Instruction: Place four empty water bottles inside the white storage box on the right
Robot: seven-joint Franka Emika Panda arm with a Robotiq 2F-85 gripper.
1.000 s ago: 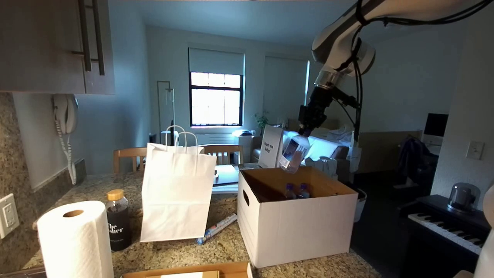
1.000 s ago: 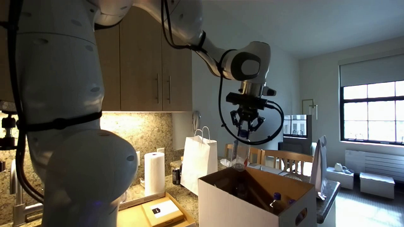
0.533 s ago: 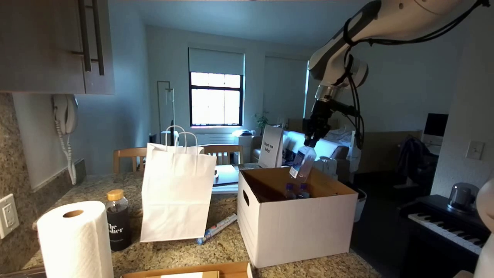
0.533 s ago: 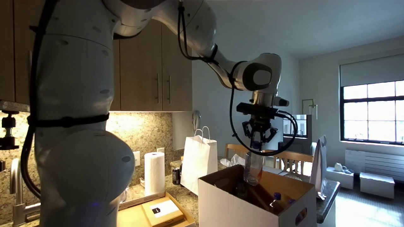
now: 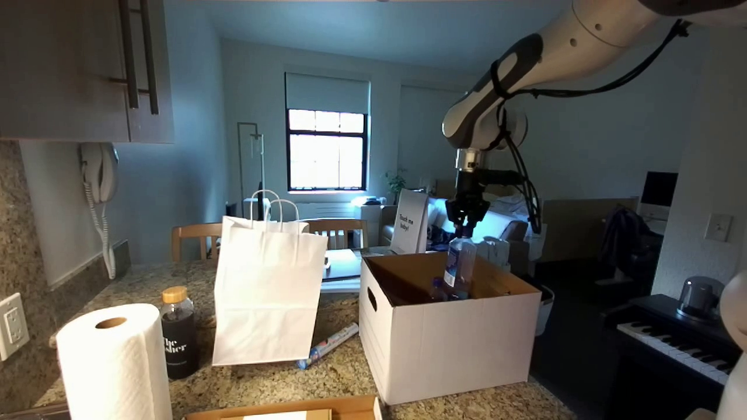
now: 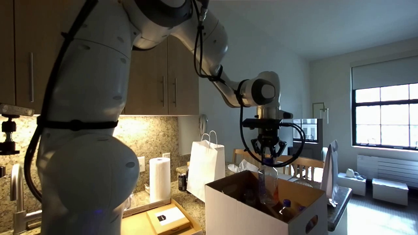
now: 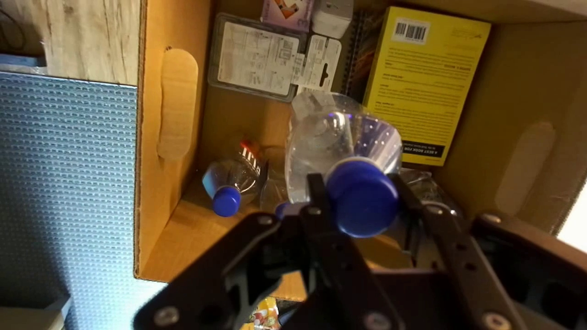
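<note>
- Inside the white rectangular cardboard box (image 5: 452, 350): two clear plastic bottles with blue caps (image 7: 231, 178); perhaps a third bottle (image 7: 422, 182), half hidden.
- Gripping another bottle (image 5: 461, 265) by its cap with black two-finger gripper (image 7: 359, 195), bottom below the rim.
- Left at least: lowering, releasing.

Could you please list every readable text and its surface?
"Touch me baby!": white sign
"he", "sher": black-sleeved bottle, partly hidden
"A BEST BOOK FOR": yellow book
Likely "3": pink package
Likely "FIJI": leftmost water bottle, wrist view
Too small or blurred: book's other print, plastic package, tube, held water bottle
</note>
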